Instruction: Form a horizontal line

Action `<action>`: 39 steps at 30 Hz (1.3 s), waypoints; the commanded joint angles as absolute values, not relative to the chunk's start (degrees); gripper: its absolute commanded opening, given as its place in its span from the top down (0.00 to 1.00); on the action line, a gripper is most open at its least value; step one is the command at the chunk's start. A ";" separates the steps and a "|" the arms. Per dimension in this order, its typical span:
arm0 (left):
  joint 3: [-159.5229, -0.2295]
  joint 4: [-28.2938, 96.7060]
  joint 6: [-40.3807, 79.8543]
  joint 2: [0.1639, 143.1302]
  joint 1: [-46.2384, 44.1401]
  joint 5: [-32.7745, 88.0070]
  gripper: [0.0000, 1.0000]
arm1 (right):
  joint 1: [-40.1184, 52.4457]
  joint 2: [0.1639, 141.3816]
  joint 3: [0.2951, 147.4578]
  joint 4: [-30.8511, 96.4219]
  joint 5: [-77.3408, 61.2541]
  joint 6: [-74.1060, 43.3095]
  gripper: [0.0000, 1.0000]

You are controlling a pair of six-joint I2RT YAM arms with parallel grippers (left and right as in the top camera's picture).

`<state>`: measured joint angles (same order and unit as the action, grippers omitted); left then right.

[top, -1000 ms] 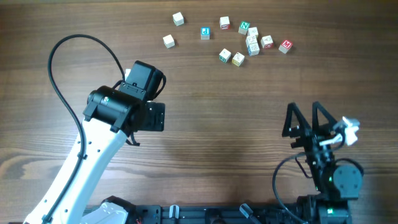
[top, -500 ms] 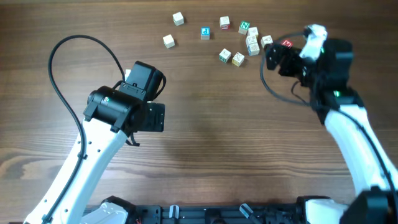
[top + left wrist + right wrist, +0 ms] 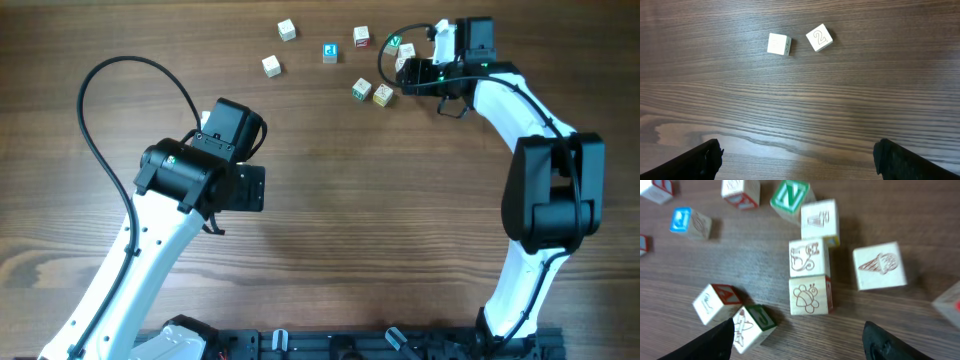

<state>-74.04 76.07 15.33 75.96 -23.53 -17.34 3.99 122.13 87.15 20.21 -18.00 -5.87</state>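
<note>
In the right wrist view three cream cubes [image 3: 809,257] lie edge to edge in a short row that runs away from the camera. An ice-cream cube [image 3: 880,265] sits apart to their right. My right gripper [image 3: 802,345] is open and empty, just short of the nearest cube of the row. In the overhead view it [image 3: 408,68] hovers over the cube cluster [image 3: 405,55] at the back and partly hides it. My left gripper [image 3: 802,162] is open and empty above bare table, with two loose cream cubes [image 3: 779,43] [image 3: 819,37] ahead of it.
Loose cubes lie around the row: a green N cube [image 3: 790,195], a blue cube [image 3: 682,220], and two tilted cubes [image 3: 715,302] [image 3: 750,325] at the near left. The left arm [image 3: 200,170] stands at the centre left of the wooden table [image 3: 380,220].
My right arm has swung from the table's front right up to the cube cluster at the back. The left arm has not moved.
</note>
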 commanded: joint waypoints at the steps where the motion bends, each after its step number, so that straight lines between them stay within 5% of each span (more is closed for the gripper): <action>1: -73.89 76.05 15.84 75.85 -23.64 -18.06 0.00 | 4.47 123.55 88.07 19.16 -19.81 -4.47 0.20; 13: -73.89 76.05 15.84 75.85 -23.64 -18.06 0.00 | 6.52 129.16 88.05 11.97 -12.38 -4.75 0.33; 24: -73.89 76.05 15.84 75.85 -23.64 -18.06 0.00 | 6.57 128.60 88.09 11.55 -12.25 -9.43 0.76; 33: -73.89 76.05 15.84 75.85 -23.64 -18.06 0.00 | 6.59 108.88 88.07 27.66 -26.70 -9.47 0.76; 39: -73.89 76.05 15.84 75.85 -23.64 -18.04 0.00 | 12.43 107.61 84.55 36.88 -35.42 -10.48 0.77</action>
